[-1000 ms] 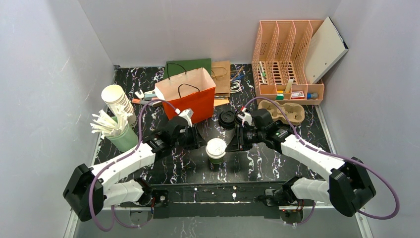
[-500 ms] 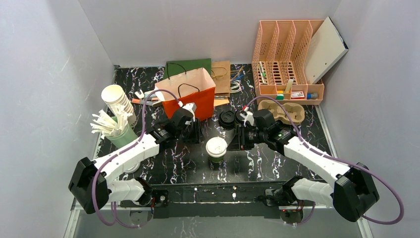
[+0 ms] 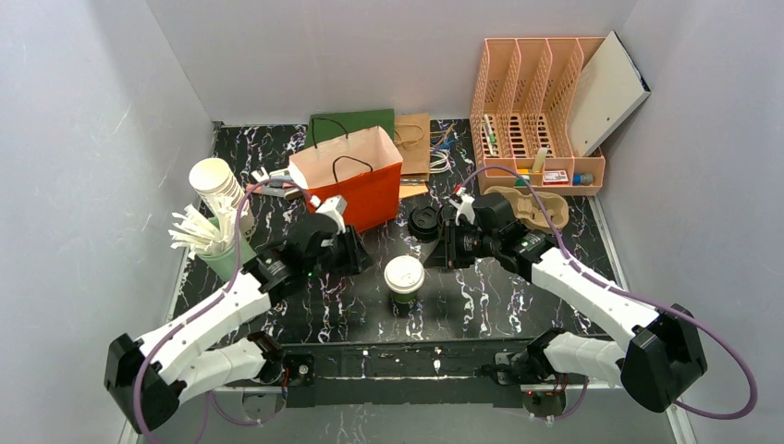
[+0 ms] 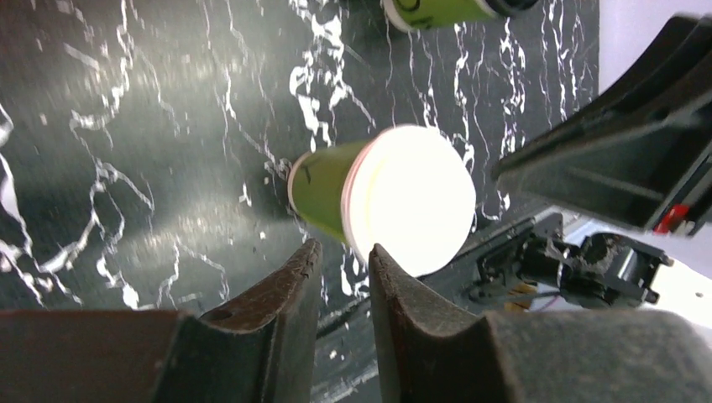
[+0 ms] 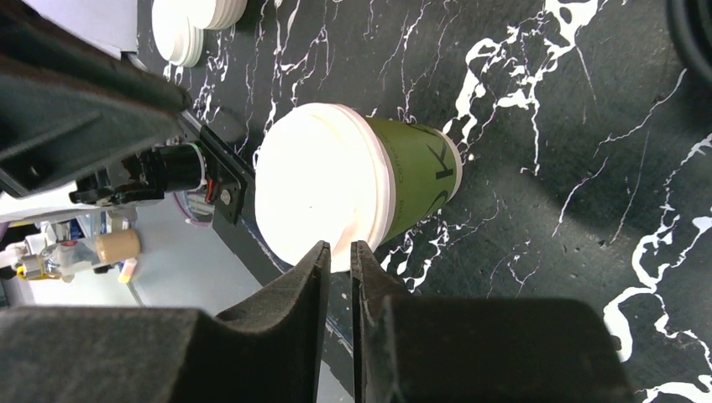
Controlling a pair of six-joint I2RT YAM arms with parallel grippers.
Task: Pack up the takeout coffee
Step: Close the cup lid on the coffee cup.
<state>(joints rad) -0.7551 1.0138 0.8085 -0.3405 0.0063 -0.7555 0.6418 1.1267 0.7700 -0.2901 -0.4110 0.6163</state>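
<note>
Beside the red bag (image 3: pixel 356 190) sits the lidded takeout coffee (image 3: pixel 425 222).

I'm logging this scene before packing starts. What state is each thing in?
Coffee: upright, black lid on, not held.
White-topped cup: upright, not held.
Bag: standing, mouth open.
Cup stack: leaning.
Left fingers: slightly apart, empty.
Right fingers: slightly apart, empty.
</note>
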